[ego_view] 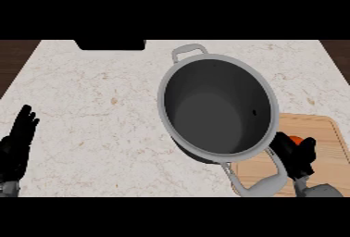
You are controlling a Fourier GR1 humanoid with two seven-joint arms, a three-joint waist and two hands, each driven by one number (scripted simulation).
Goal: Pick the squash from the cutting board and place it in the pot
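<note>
The counter [96, 102] is the biggest thing here, a pale speckled stone top filling most of the head view. One pot [217, 109] stands on it toward the right side, grey with a dark bare inside, one handle toward the far edge and one toward the near edge. One wooden cutting board [321, 148] lies at the counter's near right corner, partly hidden under the pot's rim. A dark block [109, 45] sits at the far edge, left of the pot.

Two hands show. The left hand [17, 141] rests open at the near left edge, fingers up. The right hand [297, 155] is over the board, just beside the pot's rim, its fingers curled around one squash [295, 138], of which only a small orange patch shows above the fingers.

Judging by this, the grasp looks made and the pick is in hand; whether the squash has left the board I cannot tell. The next move calls for raising it high enough to clear the rim, carrying it left over the pot's opening, then uncurling the fingers there. The near handle sits close to the wrist and could be bumped.
</note>
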